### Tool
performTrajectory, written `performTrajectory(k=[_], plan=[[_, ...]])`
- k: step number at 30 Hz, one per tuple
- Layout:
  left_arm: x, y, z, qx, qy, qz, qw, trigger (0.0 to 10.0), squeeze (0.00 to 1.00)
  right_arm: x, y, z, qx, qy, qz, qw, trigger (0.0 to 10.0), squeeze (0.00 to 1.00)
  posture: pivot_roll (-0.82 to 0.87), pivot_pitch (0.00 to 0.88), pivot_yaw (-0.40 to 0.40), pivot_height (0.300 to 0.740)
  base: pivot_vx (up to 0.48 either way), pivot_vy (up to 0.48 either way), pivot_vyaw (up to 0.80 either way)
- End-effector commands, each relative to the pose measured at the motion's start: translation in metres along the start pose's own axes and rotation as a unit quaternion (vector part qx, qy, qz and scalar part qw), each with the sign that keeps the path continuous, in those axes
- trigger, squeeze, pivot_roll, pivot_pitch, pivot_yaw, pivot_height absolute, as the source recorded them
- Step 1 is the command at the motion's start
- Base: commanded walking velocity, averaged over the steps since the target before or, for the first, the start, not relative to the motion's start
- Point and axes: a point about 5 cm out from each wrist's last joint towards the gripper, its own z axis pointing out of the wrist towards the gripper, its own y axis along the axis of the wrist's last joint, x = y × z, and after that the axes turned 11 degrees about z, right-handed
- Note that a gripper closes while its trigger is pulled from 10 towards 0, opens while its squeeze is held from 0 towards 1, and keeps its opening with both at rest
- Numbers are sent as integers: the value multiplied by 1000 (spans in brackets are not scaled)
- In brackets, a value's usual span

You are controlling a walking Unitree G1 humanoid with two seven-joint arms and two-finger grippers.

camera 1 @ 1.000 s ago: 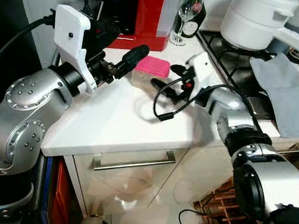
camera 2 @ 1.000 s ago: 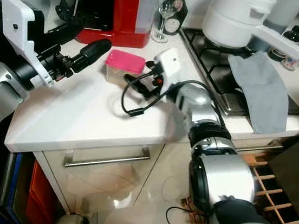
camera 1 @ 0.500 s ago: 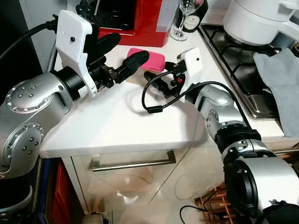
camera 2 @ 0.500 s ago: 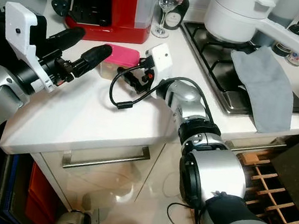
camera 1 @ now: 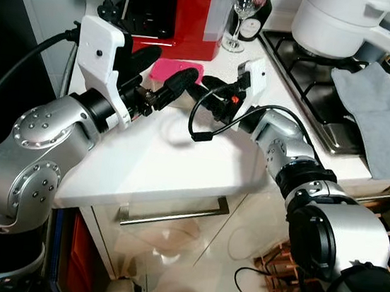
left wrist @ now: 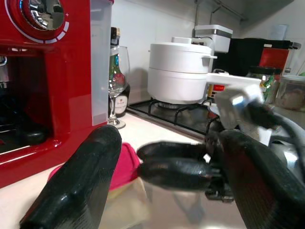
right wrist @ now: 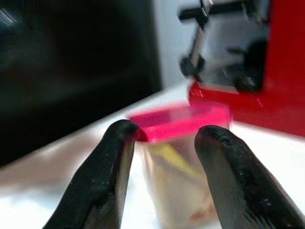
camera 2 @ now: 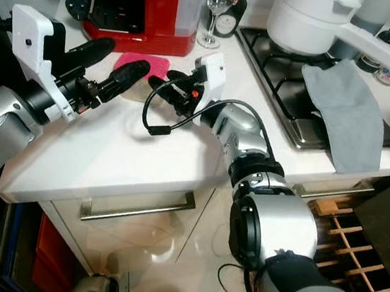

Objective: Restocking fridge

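Note:
A clear container with a pink lid [camera 1: 181, 68] stands on the white counter [camera 1: 158, 156], just in front of the red coffee machine. My right gripper [camera 2: 165, 89] is open and reaches in from the right. In the right wrist view its fingers [right wrist: 112, 167] flank the container [right wrist: 178, 162], and I cannot tell if they touch it. My left gripper [camera 1: 163, 71] is open and comes from the left, with one finger [camera 1: 177, 85] in front of the container. In the left wrist view the lid [left wrist: 126, 162] lies partly behind the left gripper's left finger.
A red coffee machine [camera 1: 186, 13], a wine glass [camera 1: 241, 13] and a bottle stand at the back. A white pot [camera 1: 338, 21] sits on the stove, with a grey cloth [camera 1: 377, 115] beside it. Below the counter are a drawer handle [camera 1: 172, 214] and a wooden rack [camera 2: 357, 273].
My right gripper has reached leftwards up to the container and now faces the left gripper closely. The view has shifted a little. The left gripper stays open near the lid.

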Motion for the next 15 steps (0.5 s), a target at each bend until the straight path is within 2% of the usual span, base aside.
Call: performTrajectory(k=[1,5,6,7,8,9,12,13,15], plan=[[0,1,2,-2,-1,-2,1000,10000,0,3,9,1,-27,24,-11,999,0,0,237,83,-76,740,0,0,0],[0,3,4,-9,0,-4,1000,10000,0,20,7,2,-70,97,-6,993,0,0,221,75,-81,740,0,0,0],[1,4,4,-13,1,-6,1000,10000,0,29,4,-1,-80,119,-3,990,0,0,219,73,-81,740,0,0,0],[1,5,4,-16,2,-7,1000,10000,0,38,2,-3,-90,131,0,987,0,59,214,73,-80,740,0,0,0],[1,5,4,-16,2,-7,1000,10000,0,38,2,-3,-90,131,0,987,0,59,214,73,-80,740,0,0,0],[2,5,5,-17,2,-8,1000,10000,0,50,-2,-8,-97,147,7,984,0,86,208,68,-84,740,0,0,0],[2,6,5,-18,2,-8,1000,10000,0,67,-4,-16,-99,163,15,981,0,78,206,65,-86,740,0,0,0],[2,6,5,-18,2,-8,1000,10000,0,67,-4,-16,-99,163,15,981,0,78,206,65,-86,740,0,0,0],[2,6,7,-21,2,-9,1000,10000,0,75,-4,-21,-97,150,6,984,0,0,189,55,-88,740,0,0,0]])
